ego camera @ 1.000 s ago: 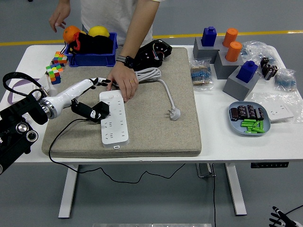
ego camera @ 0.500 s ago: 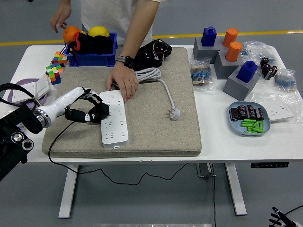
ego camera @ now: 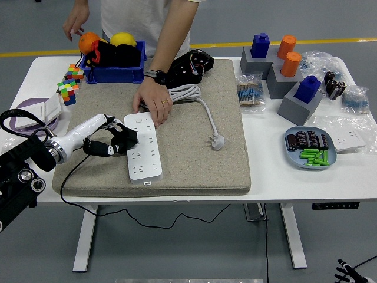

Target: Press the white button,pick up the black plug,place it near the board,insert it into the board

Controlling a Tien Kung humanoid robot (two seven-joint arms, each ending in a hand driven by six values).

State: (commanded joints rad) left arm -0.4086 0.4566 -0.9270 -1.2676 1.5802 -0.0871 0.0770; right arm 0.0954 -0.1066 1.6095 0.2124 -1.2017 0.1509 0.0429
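The white power strip [ego camera: 145, 152] lies lengthwise on the beige mat [ego camera: 194, 165], left of its middle. My left hand [ego camera: 111, 143] reaches in from the left with its black fingers shut on the black plug [ego camera: 125, 140]. The plug is held against the strip's left edge, over its upper sockets. The plug's black cable [ego camera: 69, 171] trails off the mat's near left corner and under the table. A person's hand [ego camera: 154, 101] rests flat on the strip's far end. My right hand [ego camera: 347, 273] barely shows at the bottom right corner, below the table.
The strip's grey cord [ego camera: 203, 109] and white plug [ego camera: 218, 141] lie on the mat to the right. A blue bin [ego camera: 115, 72] with fruit and puzzle cubes [ego camera: 69, 82] stand at the back left. Blocks [ego camera: 300, 97] and a plate [ego camera: 311, 147] of parts sit at the right.
My left arm has lowered and moved slightly right. The plug has shifted slightly right against the strip's edge. The strip's near end has turned a little to the right.
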